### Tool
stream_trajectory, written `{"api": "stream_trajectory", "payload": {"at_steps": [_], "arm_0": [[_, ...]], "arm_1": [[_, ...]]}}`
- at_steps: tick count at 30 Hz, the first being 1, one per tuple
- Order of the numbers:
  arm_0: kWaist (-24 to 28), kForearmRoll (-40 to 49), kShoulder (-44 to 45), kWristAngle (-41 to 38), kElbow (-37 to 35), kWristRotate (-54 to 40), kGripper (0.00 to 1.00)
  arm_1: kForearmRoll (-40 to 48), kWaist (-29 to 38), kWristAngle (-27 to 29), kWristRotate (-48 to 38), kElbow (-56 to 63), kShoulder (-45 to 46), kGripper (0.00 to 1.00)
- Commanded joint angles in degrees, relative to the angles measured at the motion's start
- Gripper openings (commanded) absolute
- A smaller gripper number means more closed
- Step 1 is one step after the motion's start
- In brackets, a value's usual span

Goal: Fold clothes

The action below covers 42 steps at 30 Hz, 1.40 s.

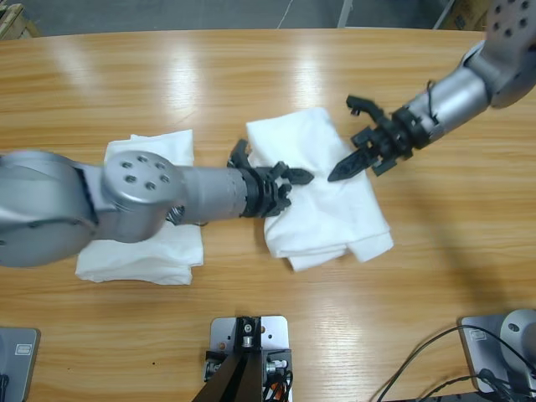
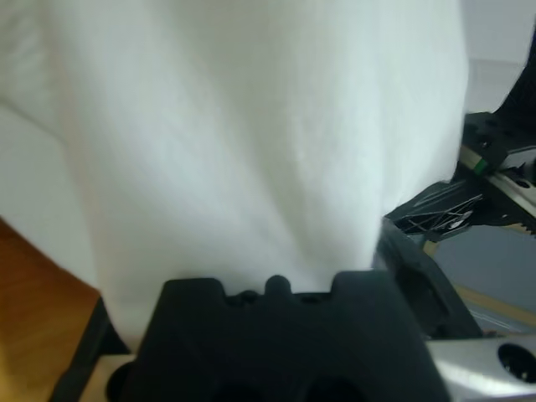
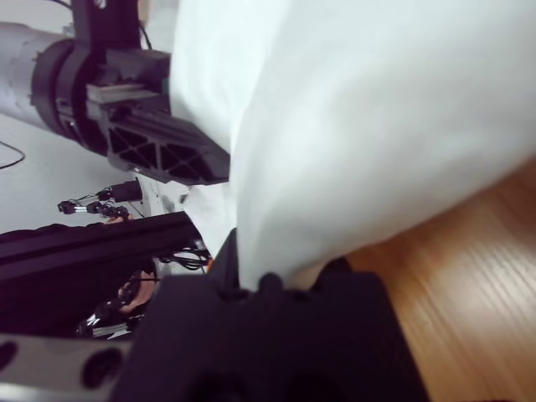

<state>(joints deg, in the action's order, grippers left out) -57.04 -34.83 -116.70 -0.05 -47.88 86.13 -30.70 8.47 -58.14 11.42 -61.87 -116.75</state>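
We saw both grippers, left [image 1: 295, 178] and right [image 1: 345, 167], pinching the shirt [image 1: 322, 219], jaws closed on cloth. Soft, light, floppy; we'd grip edges.

- White cloth [image 3: 368, 126] is seen filling most of the view and running down to the right gripper [image 3: 268, 280], between its jaws.
- The wooden table [image 3: 469, 285] is shown at lower right.
- The other arm's black gripper [image 3: 159, 146] is seen at upper left.
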Motion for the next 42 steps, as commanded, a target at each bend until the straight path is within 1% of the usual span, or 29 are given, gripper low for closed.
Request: {"api": "stream_trajectory", "payload": {"at_steps": [1,6,11,16,19,22,29,32,33,37,39,42], "arm_0": [[3.71,3.86,9.12,-0.81,1.47,-3.3,0.0],[5.97,10.2,16.41,-0.83,2.11,-5.08,0.0],[6.76,20.15,24.15,-0.8,3.43,-6.89,0.0],[6.76,20.68,28.01,-0.16,7.4,-6.94,0.0],[6.94,21.14,30.37,0.61,9.33,-6.85,0.0],[7.12,22.89,33.64,1.81,11.2,-6.94,0.0],[7.12,28.47,43.34,5.25,16.49,-6.8,0.0],[8.96,35.5,51.75,7.01,18.21,-6.75,0.0],[10.14,39.33,56.23,7.2,18.47,-6.87,0.0],[17.96,56.66,74.09,7.85,18.51,-8.08,0.0],[19.58,62.3,78.87,8.54,18.47,-8.27,0.0],[19.68,65.36,78.78,8.93,18.03,-9.45,0.0]], "arm_1": [[-4.41,5.26,-0.55,-5.99,-5.82,7.38,0.0],[-4.34,10.48,1.0,-10.8,-8.26,8.7,0.0],[-3.74,16.12,2.14,-16.09,-13.33,8.68,0.0],[-3.67,19.23,3.86,-21.23,-21.25,8.52,0.0],[-4.0,23.26,4.74,-24.74,-27.65,7.85,0.0],[-4.71,27.39,6.08,-27.36,-32.77,7.1,0.0],[-5.96,33.81,8.26,-31.63,-40.34,6.52,0.0],[-6.59,35.72,9.03,-32.99,-46.18,3.79,0.0],[-6.76,35.97,9.17,-33.29,-48.15,2.67,0.0],[-7.36,36.76,9.63,-34.52,-58.55,-3.87,0.0],[-7.71,37.5,9.63,-35.45,-64.02,-7.6,0.0],[-8.06,38.99,9.61,-36.99,-69.7,-12.17,0.0]]}}
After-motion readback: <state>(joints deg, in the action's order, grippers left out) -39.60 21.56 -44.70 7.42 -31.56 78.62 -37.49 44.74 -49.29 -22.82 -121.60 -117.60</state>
